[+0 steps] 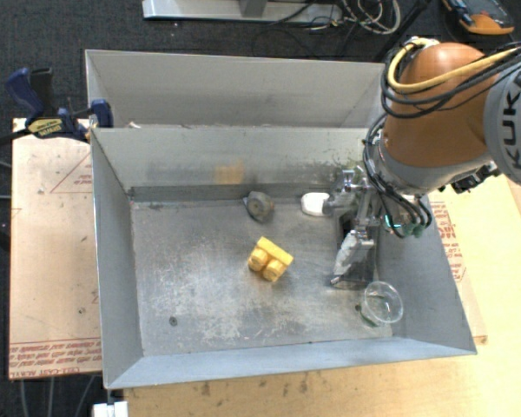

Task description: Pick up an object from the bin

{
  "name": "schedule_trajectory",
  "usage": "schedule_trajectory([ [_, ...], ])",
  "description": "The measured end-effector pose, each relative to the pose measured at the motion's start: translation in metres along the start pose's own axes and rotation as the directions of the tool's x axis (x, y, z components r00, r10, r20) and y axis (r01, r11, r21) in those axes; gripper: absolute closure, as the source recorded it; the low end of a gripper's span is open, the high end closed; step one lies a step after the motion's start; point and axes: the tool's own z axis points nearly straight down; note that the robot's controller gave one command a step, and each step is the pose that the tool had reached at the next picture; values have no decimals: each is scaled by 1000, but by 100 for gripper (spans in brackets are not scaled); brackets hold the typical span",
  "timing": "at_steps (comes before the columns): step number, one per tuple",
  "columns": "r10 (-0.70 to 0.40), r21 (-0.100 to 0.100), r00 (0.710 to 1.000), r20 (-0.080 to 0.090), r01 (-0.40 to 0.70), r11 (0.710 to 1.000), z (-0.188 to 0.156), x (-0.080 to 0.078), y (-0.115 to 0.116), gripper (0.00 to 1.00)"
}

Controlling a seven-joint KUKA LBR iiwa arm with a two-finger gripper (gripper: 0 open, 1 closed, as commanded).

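Grey bin [113, 233], gripper [352, 268] low at its right side, just beside a clear cup [381, 304] in the near right corner. A yellow block [270, 260] lies mid-floor, well apart. Whether the gripper is open or closed cannot be told, and nothing shows in it. A sound grasp probably requires centring over the cup's rim before closing.
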Motion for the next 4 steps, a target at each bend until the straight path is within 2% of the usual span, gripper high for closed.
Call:
schedule_trajectory([
  [1,0,0,1000,8,0,1000,-5,-1,0,0],
  [2,-36,2,999,17,36,999,34,-1,9,0],
  [3,17,-1,1000,6,-17,1000,77,15,7,0],
  [4,56,0,998,10,-56,998,92,-6,28,0],
])
